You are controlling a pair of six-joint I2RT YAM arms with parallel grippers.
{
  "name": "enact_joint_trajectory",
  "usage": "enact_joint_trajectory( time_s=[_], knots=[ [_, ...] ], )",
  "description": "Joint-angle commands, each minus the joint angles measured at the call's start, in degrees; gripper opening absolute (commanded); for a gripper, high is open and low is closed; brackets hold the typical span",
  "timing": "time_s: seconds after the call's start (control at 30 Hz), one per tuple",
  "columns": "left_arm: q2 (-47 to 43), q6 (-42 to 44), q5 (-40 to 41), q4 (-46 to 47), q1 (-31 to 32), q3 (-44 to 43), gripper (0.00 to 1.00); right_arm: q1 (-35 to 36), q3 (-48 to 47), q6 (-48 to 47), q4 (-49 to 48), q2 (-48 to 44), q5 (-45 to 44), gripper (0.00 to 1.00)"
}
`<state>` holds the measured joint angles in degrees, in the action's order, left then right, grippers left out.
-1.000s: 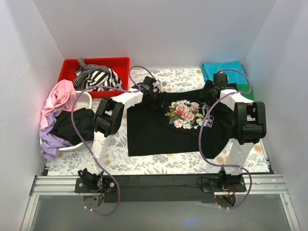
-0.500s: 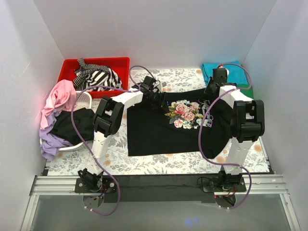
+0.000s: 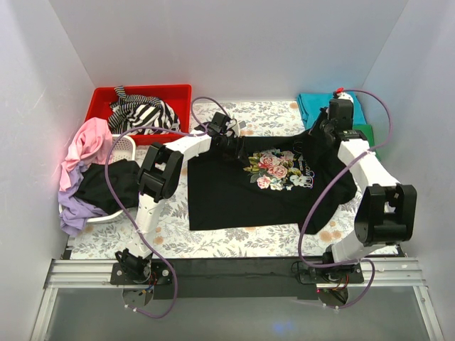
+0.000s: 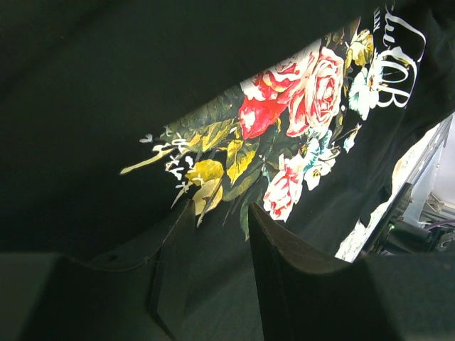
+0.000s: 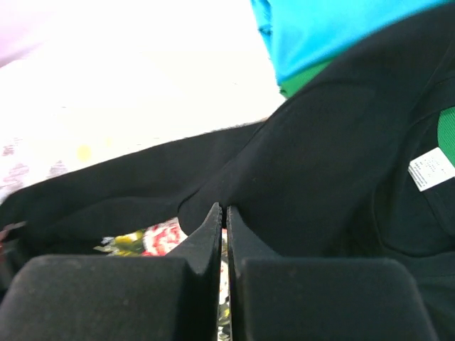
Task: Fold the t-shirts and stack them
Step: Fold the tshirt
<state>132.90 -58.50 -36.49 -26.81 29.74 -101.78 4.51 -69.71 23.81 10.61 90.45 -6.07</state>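
Even overhead light casts soft shadows; the surface [image 5: 142,85] glares white and blurred in the right wrist view, and the black t-shirt [image 4: 106,106] looks dim in the left.

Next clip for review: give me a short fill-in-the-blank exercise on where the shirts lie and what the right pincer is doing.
1. The striped t-shirt lies in the ___ bin.
2. The right pincer is shut on cloth of the ___ rose-print t-shirt.
3. At the far right, the teal t-shirt rests on a lower t-shirt that is ___.

Missing words: red; black; green.
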Motion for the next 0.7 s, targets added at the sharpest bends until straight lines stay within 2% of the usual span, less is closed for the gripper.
enact_joint_trajectory(
  time_s=[0.0,0.03,0.07,0.1,0.13,0.37,0.57,0.67],
  knots=[
    [-0.5,0.5,-1.0,-0.5,0.1,-1.8,0.35,-0.4,1.9,1.0,0.9,-3.2,3.5,0.01],
    [-0.4,0.3,-1.0,-0.5,0.1,-1.8,0.35,-0.6,2.1,1.3,1.0,-3.4,4.4,0.01],
    [-0.4,0.3,-1.2,-0.5,0.1,-1.8,0.35,-0.6,2.0,1.2,1.5,-3.3,4.5,0.09],
    [-0.4,0.1,-1.3,-0.5,0.1,-1.8,0.34,-0.6,1.6,1.1,2.0,-3.0,4.2,0.34],
    [-0.4,0.1,-1.4,-0.5,0.1,-1.8,0.34,-0.6,1.3,1.2,2.2,-2.7,3.6,0.42],
    [-1.3,0.8,0.4,-0.6,0.1,-1.1,0.34,-0.7,-1.5,-3.6,5.8,-4.1,-4.3,0.46],
    [-0.8,0.3,-0.2,-0.8,0.1,-1.6,0.34,-0.8,3.3,-6.3,9.9,-2.7,1.0,0.47],
    [-1.0,0.2,-0.1,-0.7,0.1,-1.3,0.34,-0.9,9.1,-4.8,5.6,-3.1,9.2,0.47]
  ],
)
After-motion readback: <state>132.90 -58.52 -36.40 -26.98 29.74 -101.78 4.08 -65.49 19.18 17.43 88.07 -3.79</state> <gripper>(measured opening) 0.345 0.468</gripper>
